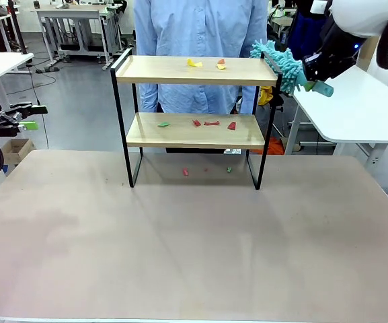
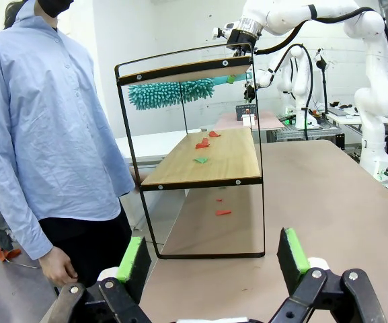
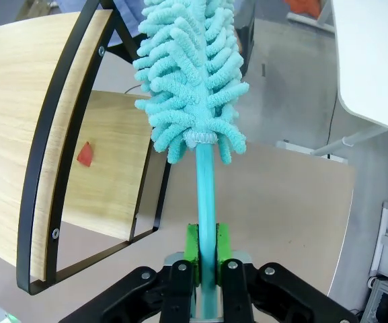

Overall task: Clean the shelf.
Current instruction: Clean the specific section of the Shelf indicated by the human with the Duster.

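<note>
The near half of the brown table (image 1: 194, 249) is bare, which leaves room for debris to be swept down. The left hand (image 2: 212, 259) waits off the table's left edge, its green pads (image 2: 134, 259) spread wide and holding nothing. It is likely parked there to keep out of the way.

The shelf (image 1: 167, 70) stands toward the far side. A few paper scraps (image 1: 185, 171) lie on the table beneath it. Red and green scraps (image 1: 211, 123) sit on the lower board, and yellow and orange scraps (image 1: 194, 63) on the top one.

The right hand (image 3: 207, 245) is pressed together on the handle of a teal microfibre duster (image 3: 194, 67). The duster's fluffy head is just beside the top board's right end; whether it touches the frame I cannot tell. That placement suggests a leftward sweep along the top board comes first.

A person (image 1: 200, 27) stands behind the shelf.
</note>
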Robot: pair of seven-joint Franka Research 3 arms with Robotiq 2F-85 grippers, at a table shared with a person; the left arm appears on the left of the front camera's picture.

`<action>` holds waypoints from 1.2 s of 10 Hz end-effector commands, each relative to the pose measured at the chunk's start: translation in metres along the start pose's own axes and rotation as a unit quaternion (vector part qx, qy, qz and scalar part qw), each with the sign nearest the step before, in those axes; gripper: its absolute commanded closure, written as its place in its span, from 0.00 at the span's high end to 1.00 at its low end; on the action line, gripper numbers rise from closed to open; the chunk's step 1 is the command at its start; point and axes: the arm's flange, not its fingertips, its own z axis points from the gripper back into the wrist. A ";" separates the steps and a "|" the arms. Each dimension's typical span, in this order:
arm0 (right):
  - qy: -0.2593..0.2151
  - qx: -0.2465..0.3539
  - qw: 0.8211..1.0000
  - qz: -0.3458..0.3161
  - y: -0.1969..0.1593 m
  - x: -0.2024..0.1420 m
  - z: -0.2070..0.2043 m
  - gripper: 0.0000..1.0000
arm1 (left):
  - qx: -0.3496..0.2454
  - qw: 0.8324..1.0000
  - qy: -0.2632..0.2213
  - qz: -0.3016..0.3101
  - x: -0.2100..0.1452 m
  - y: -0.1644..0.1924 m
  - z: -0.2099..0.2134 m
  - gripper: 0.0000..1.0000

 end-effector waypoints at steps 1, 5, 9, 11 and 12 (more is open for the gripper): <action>-0.011 -0.001 1.000 0.003 0.000 0.002 0.002 0.00 | -0.004 1.000 0.003 -0.007 0.002 -0.001 -0.001 1.00; 0.000 0.000 1.000 0.000 0.000 0.000 0.000 0.13 | -0.004 1.000 0.003 -0.007 0.002 -0.001 -0.001 1.00; 0.079 -0.001 0.989 0.125 -0.051 -0.059 0.065 0.13 | -0.004 1.000 0.003 -0.007 0.002 -0.001 -0.001 1.00; 0.134 -0.039 0.972 0.187 -0.072 -0.083 0.090 0.13 | -0.004 1.000 0.003 -0.007 0.002 -0.001 -0.001 1.00; 0.170 -0.044 0.957 0.231 -0.076 -0.100 0.102 0.13 | -0.004 1.000 0.003 -0.007 0.002 -0.001 -0.001 1.00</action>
